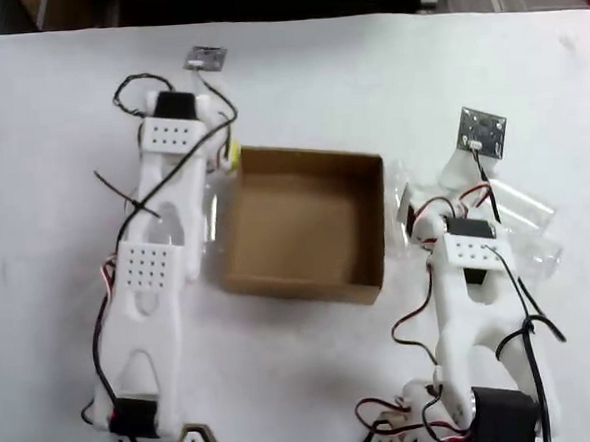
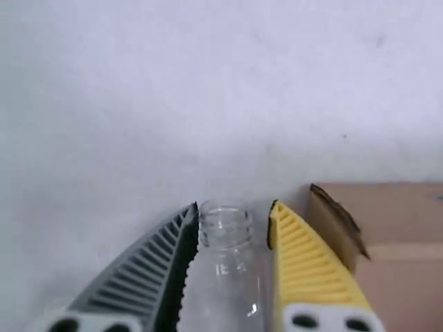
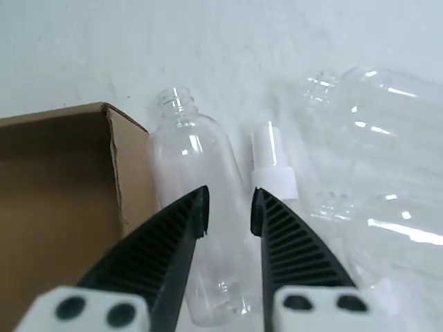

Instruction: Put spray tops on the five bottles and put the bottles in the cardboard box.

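My left gripper (image 2: 232, 211), with one grey and one yellow finger, is shut on a clear open-necked bottle (image 2: 225, 266) just left of the cardboard box (image 2: 387, 228). In the high view that gripper (image 1: 226, 157) sits by the far left corner of the box (image 1: 309, 280). My right gripper (image 3: 228, 207) hangs slightly open over another clear bottle (image 3: 194, 166) lying beside the box (image 3: 55, 200). A white spray top (image 3: 272, 166) lies right next to that bottle. Further clear bottles (image 3: 387, 117) lie beyond it.
The box is open and stands mid-table between the two arms. Clear bottles (image 1: 521, 222) crowd the table right of the box, around the right arm (image 1: 465, 301). Loose cables run along both arms.
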{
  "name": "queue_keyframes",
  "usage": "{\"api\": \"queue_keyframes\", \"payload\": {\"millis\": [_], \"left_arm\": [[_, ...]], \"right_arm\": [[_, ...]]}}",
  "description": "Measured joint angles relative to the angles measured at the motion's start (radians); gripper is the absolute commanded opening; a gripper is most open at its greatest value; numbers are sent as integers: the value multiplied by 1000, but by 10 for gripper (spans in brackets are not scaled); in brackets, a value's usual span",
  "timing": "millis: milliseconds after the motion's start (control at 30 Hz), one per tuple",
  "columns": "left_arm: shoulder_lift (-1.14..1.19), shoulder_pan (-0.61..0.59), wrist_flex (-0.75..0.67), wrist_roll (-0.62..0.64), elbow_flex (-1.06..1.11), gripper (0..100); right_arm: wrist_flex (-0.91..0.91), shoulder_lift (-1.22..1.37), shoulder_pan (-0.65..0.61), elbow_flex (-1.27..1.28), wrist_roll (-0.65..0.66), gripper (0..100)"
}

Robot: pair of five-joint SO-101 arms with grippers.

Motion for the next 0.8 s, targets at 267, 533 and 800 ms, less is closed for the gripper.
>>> {"api": "queue_keyframes", "payload": {"millis": [267, 533, 800], "left_arm": [[2, 5, -2, 2, 5, 36], [2, 5, 17, 2, -38, 35], [-48, 5, 120, 0, -219, 35]], "right_arm": [[0, 0, 0, 0, 0, 91], [0, 0, 0, 0, 0, 91], [0, 0, 0, 0, 0, 91]]}}
